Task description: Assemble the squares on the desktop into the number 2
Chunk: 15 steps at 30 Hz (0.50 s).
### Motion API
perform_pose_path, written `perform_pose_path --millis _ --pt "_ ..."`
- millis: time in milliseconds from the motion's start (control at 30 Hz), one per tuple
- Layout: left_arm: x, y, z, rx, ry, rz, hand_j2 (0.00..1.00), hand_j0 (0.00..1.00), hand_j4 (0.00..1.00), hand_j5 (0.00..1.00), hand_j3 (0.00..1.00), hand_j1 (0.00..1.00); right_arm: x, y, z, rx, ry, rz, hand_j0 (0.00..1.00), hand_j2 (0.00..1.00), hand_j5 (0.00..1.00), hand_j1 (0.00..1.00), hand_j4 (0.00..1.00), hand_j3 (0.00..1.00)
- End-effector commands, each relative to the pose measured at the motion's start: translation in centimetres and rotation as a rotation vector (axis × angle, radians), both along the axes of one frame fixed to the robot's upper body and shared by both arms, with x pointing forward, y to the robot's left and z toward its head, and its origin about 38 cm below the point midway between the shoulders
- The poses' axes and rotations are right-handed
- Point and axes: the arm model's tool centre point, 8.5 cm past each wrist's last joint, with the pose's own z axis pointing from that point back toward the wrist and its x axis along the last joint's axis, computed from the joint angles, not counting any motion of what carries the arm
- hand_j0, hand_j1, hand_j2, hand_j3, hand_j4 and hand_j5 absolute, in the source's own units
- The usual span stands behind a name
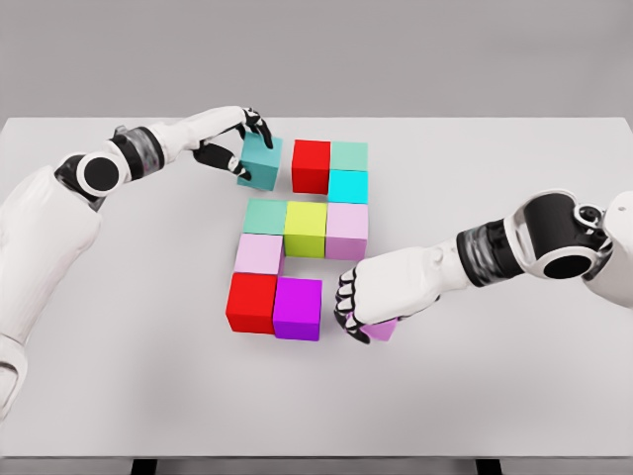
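On a white worktop (119,376), the robot's right hand (361,307) reaches in from the right and curls its dark-tipped fingers (345,305) down over a pink cube (384,329), which peeks out beneath the palm at the near right of the layout; the cube sits just beside a purple cube (298,309) but apart from it. The purple cube touches a red cube (252,302) on its left, the pair forming the nearest row. Directly behind the red one stands a pale pink cube (260,253). The next row back runs three across, edges touching: a green cube (265,216), a yellow cube (306,229) and a lilac cube (347,231). Behind the lilac one, a cyan cube (347,185) sits with a sea-green cube (349,155) behind it and a second red cube (311,165) touching the sea-green one on its left. At the far left of that top row, the left hand (235,143), its arm stretching in from the left edge, pinches a teal cube (259,161) between thumb and fingers; the cube is tilted, slightly turned, and stands just beside the far red cube with a narrow gap between them.
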Motion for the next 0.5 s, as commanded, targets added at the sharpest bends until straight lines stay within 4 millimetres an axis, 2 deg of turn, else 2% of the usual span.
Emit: perform_pose_path --millis 0,67,133,333,467 --pt "0.1 0.1 -0.1 -0.013 0.000 0.001 0.46 0.46 0.46 0.46 0.46 0.46 0.0 0.0 0.0 0.004 0.004 -0.002 0.56 0.56 0.56 0.56 0.56 0.56" --pt "0.1 -0.2 0.1 -0.020 -0.006 -0.005 0.46 0.46 0.46 0.46 0.46 0.46 0.0 0.0 0.0 0.004 0.004 -0.002 0.83 0.83 0.83 0.83 0.83 0.83" --pt "0.1 -0.5 0.2 -0.025 -0.006 -0.008 0.46 0.46 0.46 0.46 0.46 0.46 0.0 0.0 0.1 0.003 0.001 -0.002 1.00 1.00 1.00 1.00 1.00 1.00" --pt "0.4 -1.3 -0.2 -0.035 0.010 -0.008 0.46 0.46 0.46 0.46 0.46 0.46 0.4 0.0 1.0 0.022 -0.008 -0.010 1.00 1.00 1.00 1.00 1.00 1.00" --pt "0.5 -1.5 -0.2 -0.041 0.010 -0.008 0.46 0.46 0.46 0.46 0.46 0.46 1.2 -1.1 2.6 0.044 -0.040 -0.049 1.00 1.00 1.00 1.00 1.00 1.00"
